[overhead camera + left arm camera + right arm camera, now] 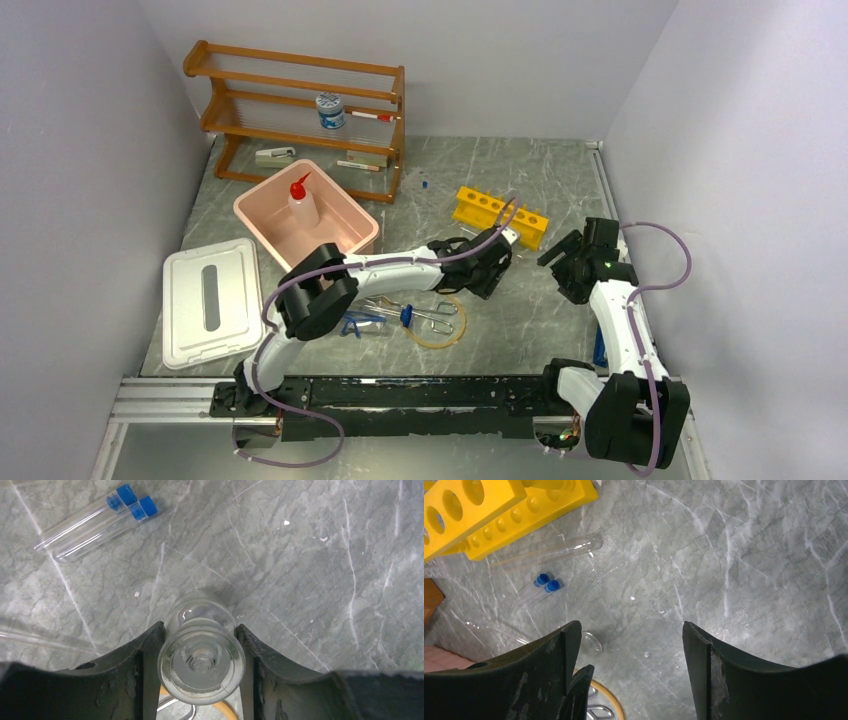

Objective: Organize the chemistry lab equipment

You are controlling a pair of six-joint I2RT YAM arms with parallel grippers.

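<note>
Grey marbled table (540, 330), pale walls on three sides. The left gripper (200, 630) bracketed the small glassware (201, 662), which stood upright near the blue-capped thin tubes (95, 522). Its fingers appeared to meet the glass, but a firm clamp could not be confirmed. The right gripper (629, 630) hung released and empty. Recommended: close gently and squarely on the round glass, lift vertically, and avoid sweeping the tubes.

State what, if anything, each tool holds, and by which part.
The left tool grips the small glass vessel by its round sides; the right tool holds nothing.
</note>
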